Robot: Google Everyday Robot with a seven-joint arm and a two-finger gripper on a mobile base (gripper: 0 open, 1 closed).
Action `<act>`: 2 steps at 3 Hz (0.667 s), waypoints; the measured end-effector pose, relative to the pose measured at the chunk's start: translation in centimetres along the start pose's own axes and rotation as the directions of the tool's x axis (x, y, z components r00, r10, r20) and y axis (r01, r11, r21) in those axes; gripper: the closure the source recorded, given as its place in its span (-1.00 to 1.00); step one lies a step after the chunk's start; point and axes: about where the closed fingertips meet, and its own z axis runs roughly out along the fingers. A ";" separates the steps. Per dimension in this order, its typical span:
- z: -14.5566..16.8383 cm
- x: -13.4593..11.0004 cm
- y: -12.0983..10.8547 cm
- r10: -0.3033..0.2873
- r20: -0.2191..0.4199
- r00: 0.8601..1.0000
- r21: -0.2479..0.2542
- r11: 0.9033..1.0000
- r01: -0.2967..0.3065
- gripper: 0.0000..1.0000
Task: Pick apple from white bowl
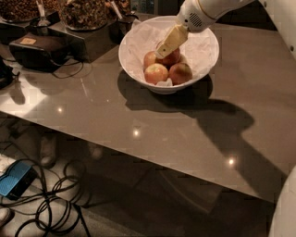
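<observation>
Sits in the large, wide, round white bowl (121,54), on the crumpled white paper lining (199,46): the deep-red round apple (174,58). Lies toward the back of the cluster, near the bowl's middle. Looks darker and more evenly red than its neighbours, smooth-skinned, with a dull sheen on top. Shows only partly, with its left upper side hidden. Presses against the paler apples with yellow-orange patches (156,73), one at its left, two in front.

Slants down over it from the upper right: the pale yellow two-finger gripper (162,52), on the end of a white robot arm (203,11). Ends inside the bowl's rim, right at the deep-red apple's upper left edge, between it and the left paler one. Cannot tell whether clenched, released or grasping anything; cannot tell either whether touching the skin.

Stands on a glossy grey-brown tabletop (138,134), toward its far edge, casting a broad dark shadow to the right. Just beyond, at the upper left: dark containers of nuts (83,11) and a black boxy device (39,48). Below the table, on the floor: tangled black cables (55,203) and a flat blue object (14,178).
</observation>
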 end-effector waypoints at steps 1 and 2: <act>0.2 0.0 -0.4 0.008 -0.004 1.000 0.007 1.000 -0.008 -0.36; 0.2 0.0 -0.4 0.009 -0.004 1.000 0.007 1.000 -0.009 -0.42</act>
